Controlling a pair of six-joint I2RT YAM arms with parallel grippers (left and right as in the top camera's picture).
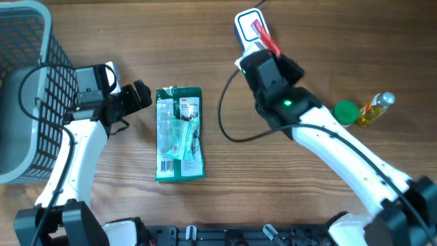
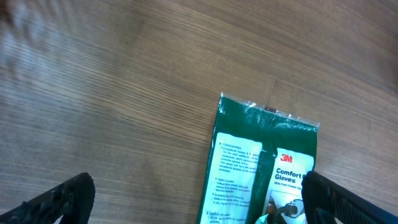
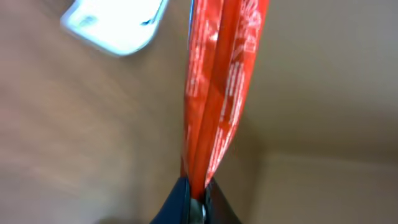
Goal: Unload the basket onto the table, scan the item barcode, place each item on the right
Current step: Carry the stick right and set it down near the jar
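Our right gripper is pinched shut on the lower edge of a thin red packet. The packet stands out of the jaws, edge-on to the wrist camera. From overhead it sits just beside the white scanner at the far side of the table.

We cannot see a barcode on the packet. The first risk, in our view, is that the code faces away from the scanner and nothing reads. The hold is narrow and on one edge only. A quick wrist turn could let the floppy packet bend, twist or slide out. Pushing closer could knock the scanner askew.

Our left gripper is wide open and holds nothing, just beside a green glove packet lying flat on the table. A careless move there could shove that packet. The basket stands close behind that arm and could be clipped on a swing back. Near our right forearm lie a small yellow bottle and a green cap, which a wide sweep might roll away.
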